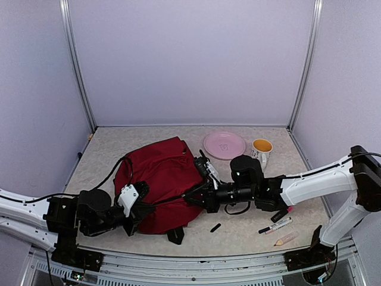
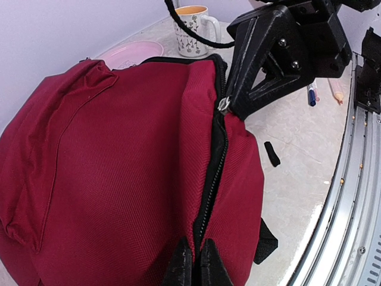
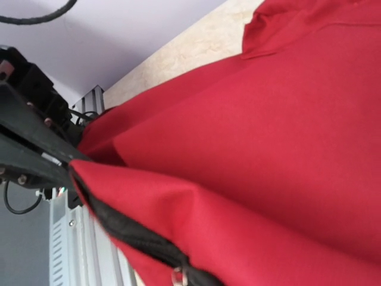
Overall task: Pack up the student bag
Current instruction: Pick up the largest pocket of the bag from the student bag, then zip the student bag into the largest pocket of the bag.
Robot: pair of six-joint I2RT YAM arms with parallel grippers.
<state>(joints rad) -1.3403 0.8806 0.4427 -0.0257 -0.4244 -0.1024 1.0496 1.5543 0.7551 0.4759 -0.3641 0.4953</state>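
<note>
The student bag (image 1: 161, 179) lies long axis near-left to far-right; left gripper (image 2: 193, 261) clenches it; right gripper (image 2: 233, 106) unclear.

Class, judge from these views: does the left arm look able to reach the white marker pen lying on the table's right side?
Probably not. The left fingers pinch the dark red fabric backpack, and both it and the right arm lie between them and the white marker pen.

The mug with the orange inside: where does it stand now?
In the top view, the mug stands toward the far right of the table, just right of the pink plate, with the student bag further left.
</note>
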